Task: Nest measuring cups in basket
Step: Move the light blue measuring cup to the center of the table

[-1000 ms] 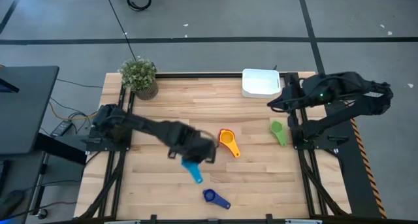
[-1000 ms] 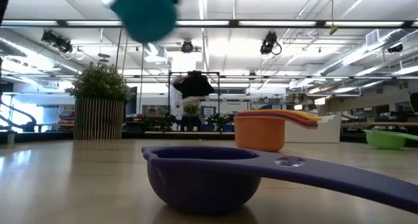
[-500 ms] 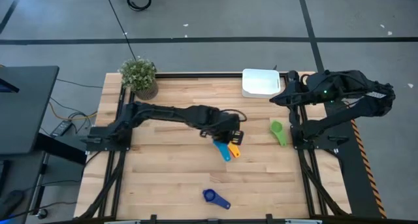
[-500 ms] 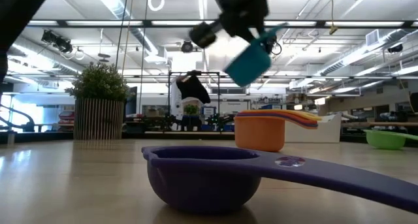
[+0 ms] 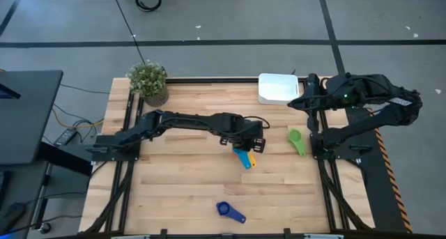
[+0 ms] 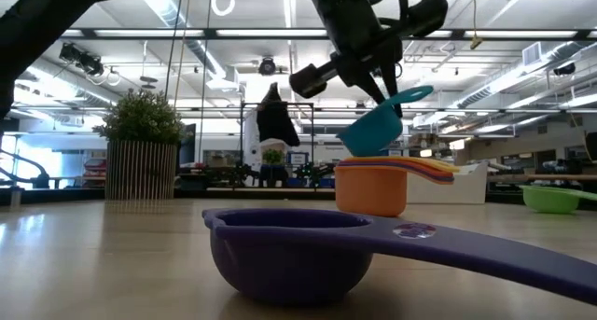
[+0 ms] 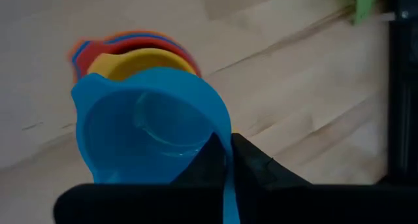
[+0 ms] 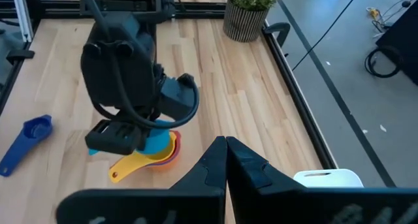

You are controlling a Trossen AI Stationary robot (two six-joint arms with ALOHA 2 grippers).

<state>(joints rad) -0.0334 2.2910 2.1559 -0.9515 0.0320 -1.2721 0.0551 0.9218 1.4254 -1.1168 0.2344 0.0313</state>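
Observation:
My left gripper [image 5: 244, 148] is shut on a light blue measuring cup [image 6: 373, 129], which hangs just above a stack of orange, yellow and red cups [image 6: 378, 185] at mid-table. In the left wrist view the light blue cup [image 7: 150, 126] covers most of the stack [image 7: 124, 48]. A dark blue cup [image 5: 228, 211] rests on its base near the front edge, and a green cup [image 5: 296, 140] lies to the right. The white basket [image 5: 279, 88] sits at the far edge. My right gripper [image 8: 226, 145] is shut and held high beside the basket. My left gripper pinches the light blue cup's flat handle [image 7: 227, 175] between its two fingers, close to where the handle joins the bowl. The fingers slant down from above. The cup is clear of the stack and tilted, its handle [image 6: 415, 94] rising toward the fingers.
A potted plant [image 5: 148, 82] stands at the far left corner. Dark frame rails [image 5: 327, 190] run along both sides of the table. Bare wood lies to the left of the stack and between it and the near edge.
My left gripper has carried the light blue cup toward the table's right and far edges, from left of the dark blue cup to above the stack, and has sunk. The cup now hangs just over the stack, still held.

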